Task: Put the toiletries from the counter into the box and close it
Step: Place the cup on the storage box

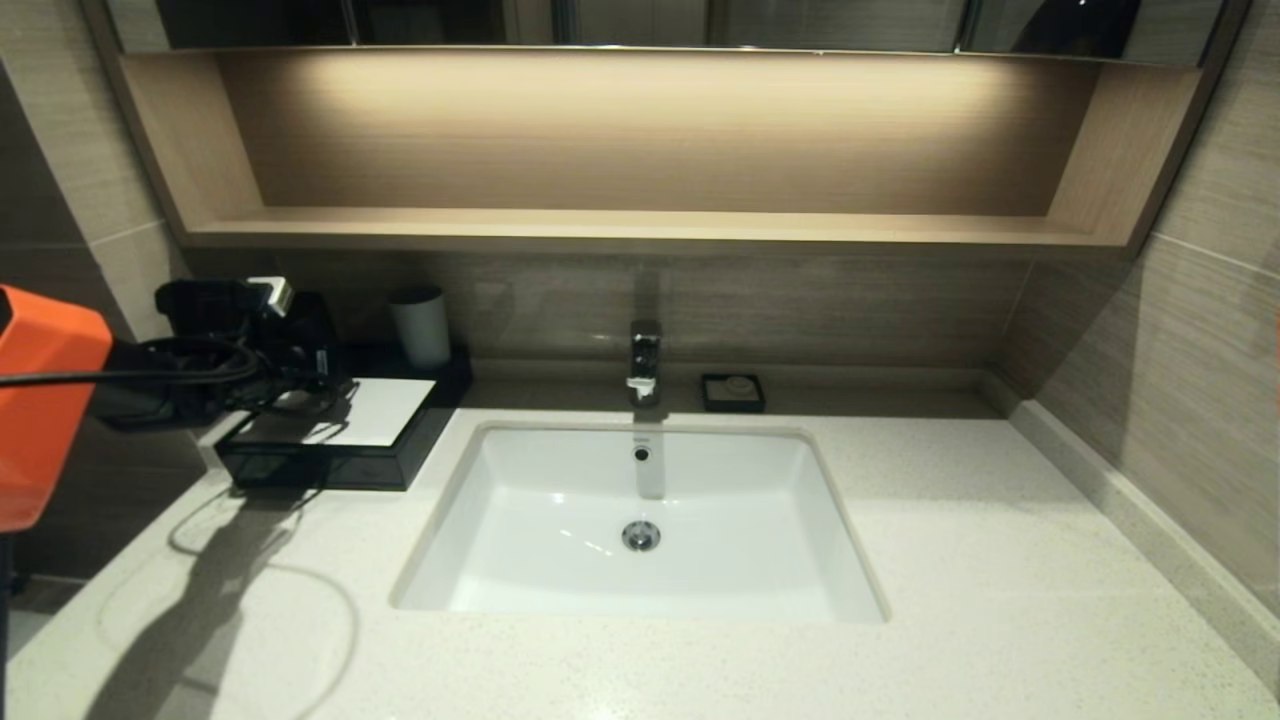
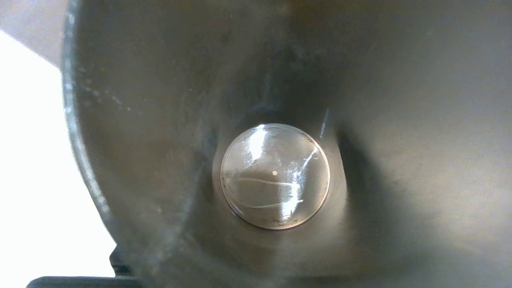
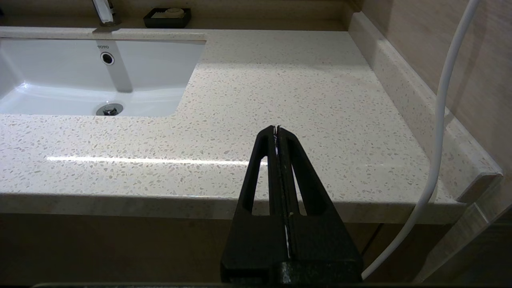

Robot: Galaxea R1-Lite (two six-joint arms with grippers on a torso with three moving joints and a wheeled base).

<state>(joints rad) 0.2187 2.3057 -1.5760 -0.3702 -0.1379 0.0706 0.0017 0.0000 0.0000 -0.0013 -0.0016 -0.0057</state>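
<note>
The black box (image 1: 320, 462) with its white sheet top stands on the counter (image 1: 1000, 560) at the back left, left of the basin (image 1: 640, 520); its front face looks flush. My left gripper (image 1: 290, 375) hangs low over the box's left part, dark against it. The left wrist view is filled by a close grey curved surface with a round shiny disc (image 2: 275, 176) and a strip of the white sheet (image 2: 28, 160). My right gripper (image 3: 277, 128) is shut on nothing, just before the counter's front edge on the right side. No toiletries but a bar of soap show in any view.
A grey cup (image 1: 421, 326) stands on a dark tray behind the box. The tap (image 1: 644, 362) and a small black soap dish (image 1: 733, 392) sit at the back wall. A wooden shelf (image 1: 640, 228) runs above. A white cable (image 3: 440, 120) hangs by the right wall.
</note>
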